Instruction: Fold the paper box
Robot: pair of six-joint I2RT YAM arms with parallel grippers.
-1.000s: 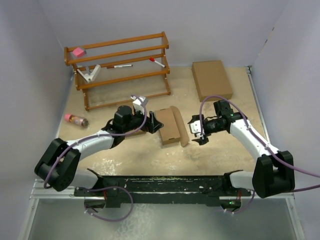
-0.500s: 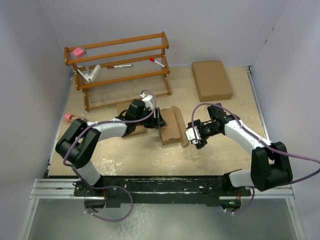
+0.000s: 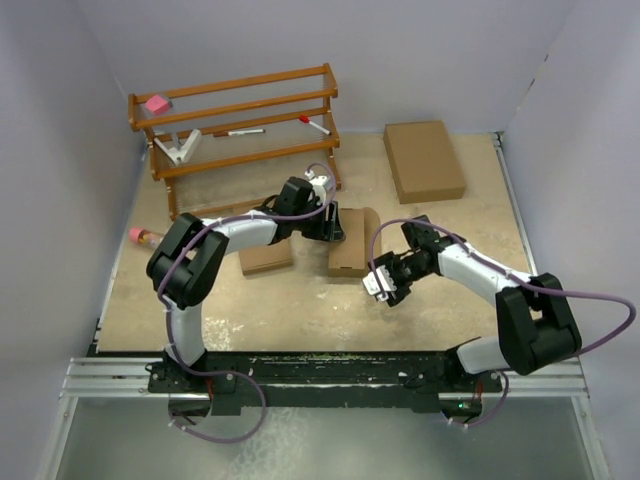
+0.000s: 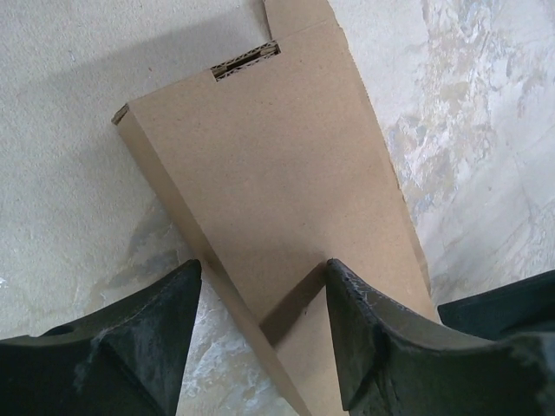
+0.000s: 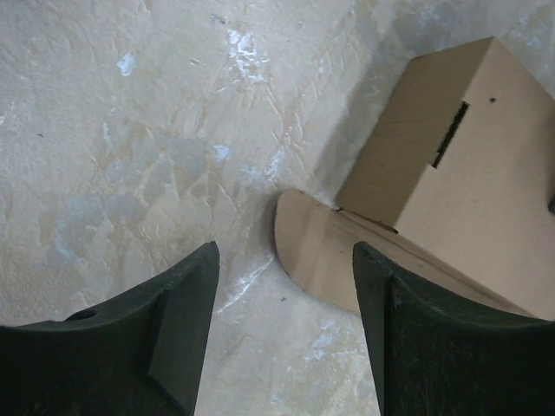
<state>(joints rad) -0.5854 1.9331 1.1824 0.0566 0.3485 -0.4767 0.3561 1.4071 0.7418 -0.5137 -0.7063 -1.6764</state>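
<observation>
The left gripper (image 4: 264, 276) stands partly open over the near end of the box (image 4: 277, 191). Its left finger (image 4: 130, 347) sits just beside the box's long side wall, down by the table (image 4: 78, 217). Its right finger (image 4: 381, 338) lies over the box's top face and throws a shadow on it. Whether that finger presses on the cardboard or only hovers above it cannot be told from this angle. The fingers are not closed on the box. The box runs straight ahead of this gripper, folded up and slim, with a small tab showing past its far end.

The right gripper (image 5: 286, 253) is also partly open and holds nothing. The rounded end of a cardboard flap shows between its fingers (image 5: 173, 329). Ahead of it and to its right is the box's end face, with a dark slot cut in it. The flap (image 5: 321, 256) lies flat on the table at the foot of that face, apart from the fingertips.

In the top view the two grippers are at opposite ends of the box, the left at its far end and the right near its close end. A second brown box (image 3: 265, 256) lies beside the left arm. A larger flat box (image 3: 425, 160) lies well beyond the right gripper, and a wooden rack (image 3: 240, 130) stands beyond the left.
</observation>
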